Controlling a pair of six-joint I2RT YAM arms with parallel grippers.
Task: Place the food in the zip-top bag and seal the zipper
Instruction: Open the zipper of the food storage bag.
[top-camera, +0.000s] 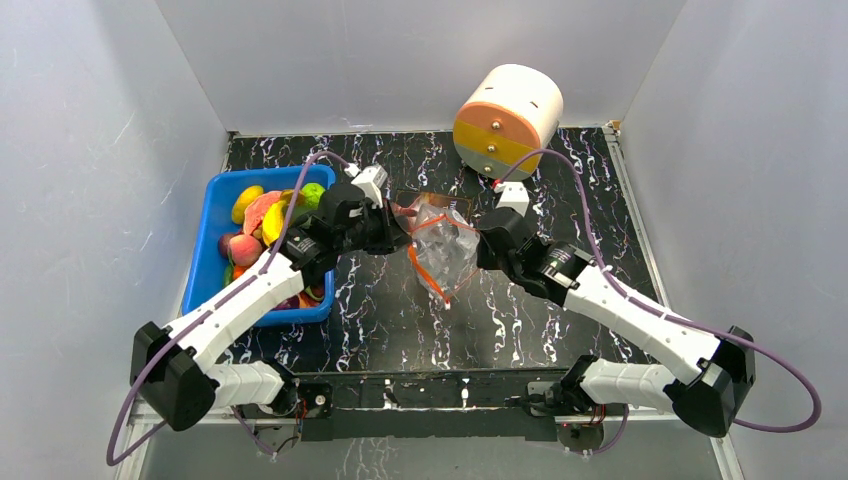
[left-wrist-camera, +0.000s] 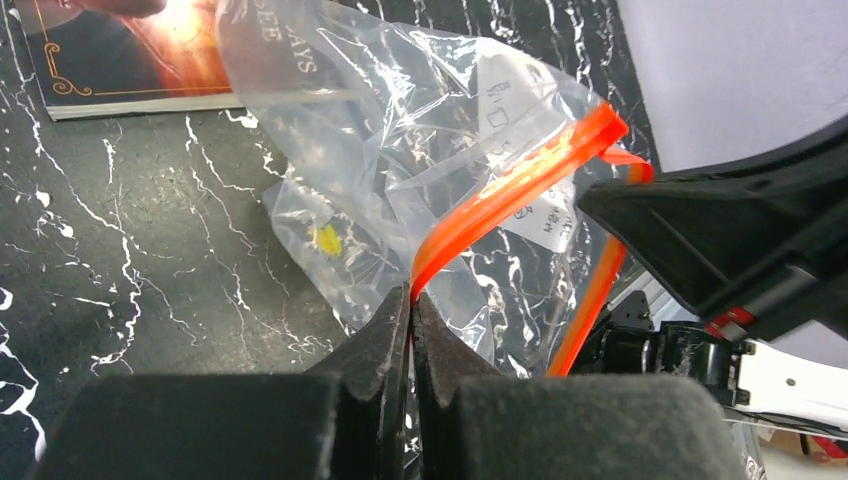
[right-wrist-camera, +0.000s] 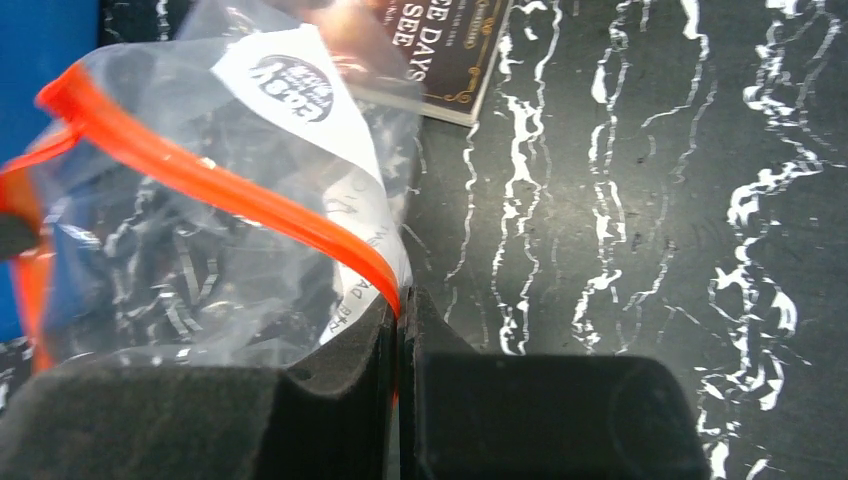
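Note:
The clear zip-top bag hangs open between my two grippers above the table's middle. Its red-orange zipper runs along the mouth, and no slider shows. My left gripper is shut on the zipper strip at the bag's left side. My right gripper is shut on the strip at the right side. The food, several colourful toy fruits, lies in the blue bin at the left. A small yellow patch shows through the bag; I cannot tell what it is.
A dark printed card or booklet lies flat on the black marble table behind the bag. A cream, orange and yellow cylinder stands at the back right. Grey walls close in the sides and back.

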